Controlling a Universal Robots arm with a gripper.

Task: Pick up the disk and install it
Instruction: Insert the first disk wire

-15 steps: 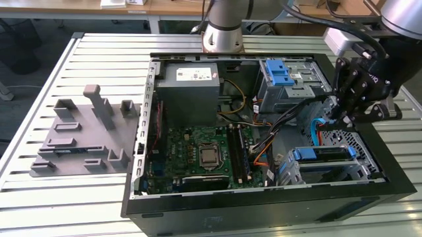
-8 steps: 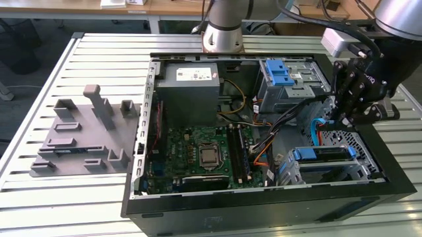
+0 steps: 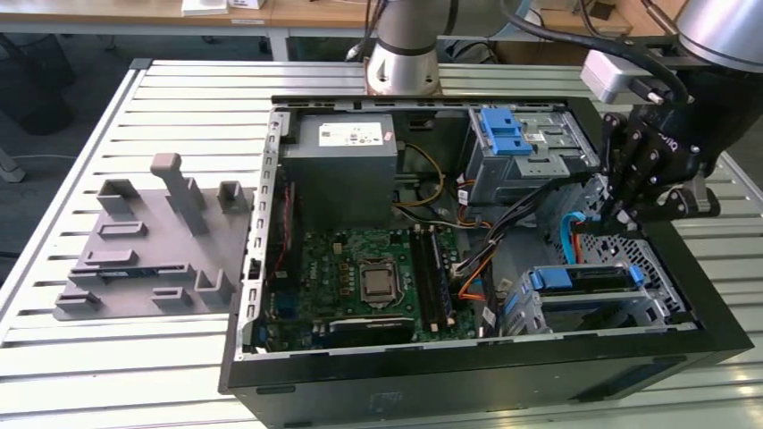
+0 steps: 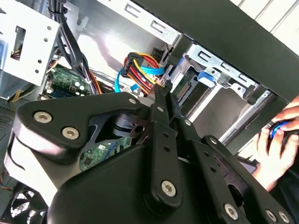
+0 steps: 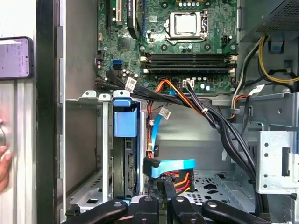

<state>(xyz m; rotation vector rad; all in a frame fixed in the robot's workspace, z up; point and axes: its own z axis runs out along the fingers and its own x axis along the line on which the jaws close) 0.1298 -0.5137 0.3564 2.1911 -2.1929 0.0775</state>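
- Over the drive-bay side of the computer case (image 3: 477, 371), near the worktop (image 3: 120, 357) edge at the exterior view's right, the end effector (image 3: 605, 225) hangs low among the cables.
- Its fingers are drawn together. In the second wrist view their tips (image 4: 161, 91) meet right at the cable plugs (image 4: 142, 70), though whether they pinch one cannot be told.
- The disk (image 3: 578, 279) already sits in the drive cage (image 3: 649, 308) at the case's front corner, with its blue bracket uppermost and just beside the end effector.
- The step in hand looks like work at the plugs beside the seated disk.
- To do it well, the tips should stay square to the plug and off the loose wires, and any push should run straight along the disk's connector.
- A person's hand (image 4: 275, 144) rests outside the case wall, so moves ought to be slow.
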